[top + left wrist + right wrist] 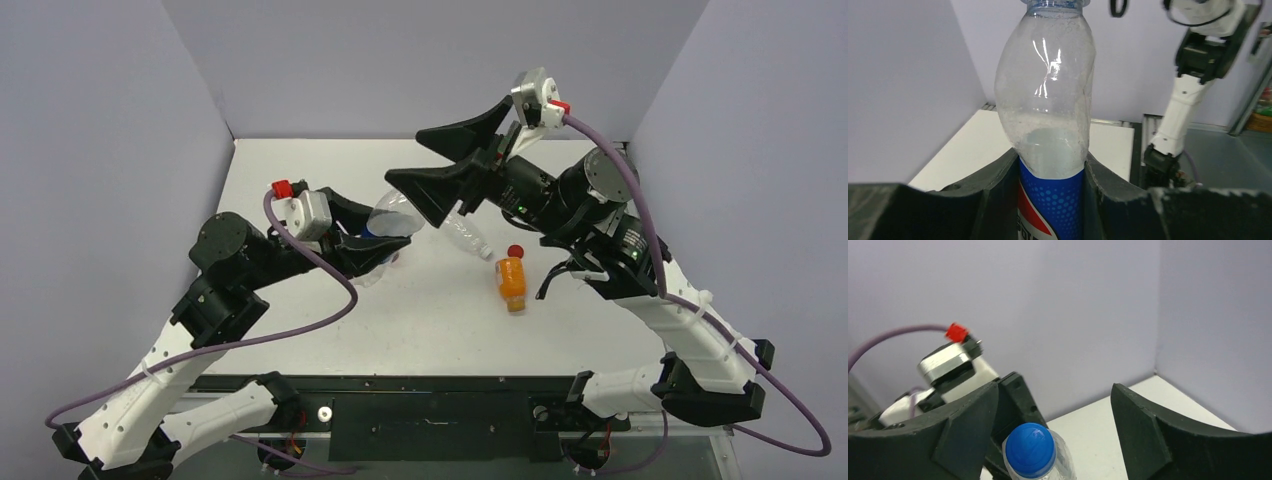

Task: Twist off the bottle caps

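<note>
- Left claw (375,240) clamps a Pepsi bottle (1045,100) at its blue label, lettering cut off.
- Its blue cap (1030,449) sits just below the wide-spread right claw (1054,395).
- Clear unlabelled bottle (468,240) and orange bottle (512,282) beside a round red object (515,251) lie on the desk (420,320).

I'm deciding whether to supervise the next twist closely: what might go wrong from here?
The blue cap sits off-centre between the fingers of the open right gripper, so closing may shove the neck sideways. The left gripper clamps the Pepsi bottle low, at its label, and the wall above looks creased; twisting might spin or buckle it.
</note>
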Controlling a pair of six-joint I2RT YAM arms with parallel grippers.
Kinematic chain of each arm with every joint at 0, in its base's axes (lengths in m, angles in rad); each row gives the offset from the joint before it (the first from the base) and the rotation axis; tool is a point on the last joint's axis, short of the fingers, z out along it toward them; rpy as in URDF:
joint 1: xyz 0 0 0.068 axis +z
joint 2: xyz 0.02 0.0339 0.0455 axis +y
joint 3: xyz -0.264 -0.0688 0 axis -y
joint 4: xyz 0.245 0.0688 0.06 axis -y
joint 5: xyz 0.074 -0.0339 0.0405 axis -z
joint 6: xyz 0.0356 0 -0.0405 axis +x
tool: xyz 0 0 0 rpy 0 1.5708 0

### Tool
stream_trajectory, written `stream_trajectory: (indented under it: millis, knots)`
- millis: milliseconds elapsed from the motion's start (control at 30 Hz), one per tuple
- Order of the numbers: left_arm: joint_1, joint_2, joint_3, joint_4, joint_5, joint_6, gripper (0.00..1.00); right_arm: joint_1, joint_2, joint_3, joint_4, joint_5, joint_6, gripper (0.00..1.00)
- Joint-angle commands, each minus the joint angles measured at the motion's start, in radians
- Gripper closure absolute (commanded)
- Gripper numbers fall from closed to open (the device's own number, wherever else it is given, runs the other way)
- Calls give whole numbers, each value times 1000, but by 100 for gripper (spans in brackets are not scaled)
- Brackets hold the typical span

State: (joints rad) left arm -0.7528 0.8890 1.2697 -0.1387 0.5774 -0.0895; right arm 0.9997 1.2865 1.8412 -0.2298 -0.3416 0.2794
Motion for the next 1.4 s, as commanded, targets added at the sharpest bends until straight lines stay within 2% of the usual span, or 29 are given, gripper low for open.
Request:
stream_trajectory:
  millis: [0,100,267,467,800,1033,1100,1233,1367]
  knots:
    - [-3,-39,-77,138,-289,181,100,99,0,-13,41,545,-3,21]
    - [-3,-48,-115,165,-414,242,100,151,71,102,-66,630,4,20]
    - [-3,-60,-144,191,-479,295,100,157,161,206,-150,682,64,20]
    - [-2,-67,-152,195,-500,285,100,149,171,211,-174,702,99,31]
    - [-2,-65,-153,201,-492,270,100,87,162,170,-139,583,187,61]
    - [-2,-42,-141,202,-467,256,100,84,203,221,-148,522,196,67]
    - [-4,-32,-135,204,-463,254,100,82,207,226,-151,519,196,72]
    - [-5,-16,-119,212,-455,242,100,71,200,229,-163,523,191,99]
    - [-3,-4,-84,202,-412,189,100,50,163,220,-168,479,132,100]
